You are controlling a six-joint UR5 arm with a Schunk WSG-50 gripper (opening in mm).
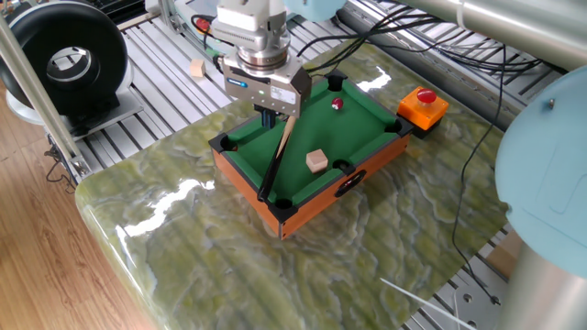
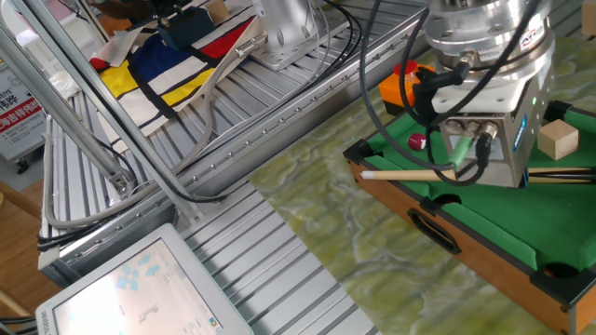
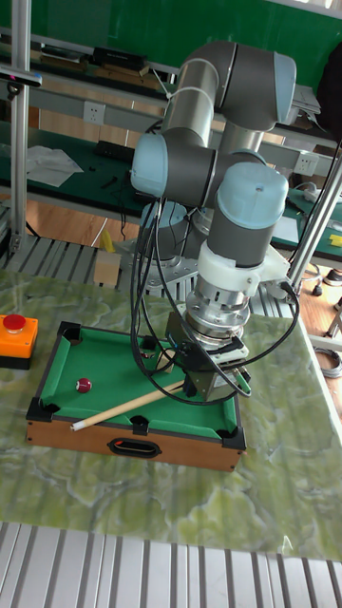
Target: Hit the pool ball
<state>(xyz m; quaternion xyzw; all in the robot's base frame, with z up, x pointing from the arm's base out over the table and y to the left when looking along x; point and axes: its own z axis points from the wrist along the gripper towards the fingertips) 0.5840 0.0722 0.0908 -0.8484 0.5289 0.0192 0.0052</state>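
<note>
The tool [image 1: 266, 116] grips a slim wooden cue [image 3: 123, 408] over the small green-felt pool table [image 1: 362, 115]; the tiny dark-red pool ball [image 3: 84, 386] sits apart, open felt around it.

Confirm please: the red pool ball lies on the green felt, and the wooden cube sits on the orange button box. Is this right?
Not quite. The wooden cube sits on the green felt of the pool table, not on the button box; more than one fixed view shows it. The pool ball is on the felt.

Glossy dark-red pool ball [image 1: 337, 104]; matt green felt, wood-sided pool table [image 1: 240, 175]; pale wooden cue [image 3: 123, 408]; polished marble-look tabletop [image 1: 211, 266].
</note>
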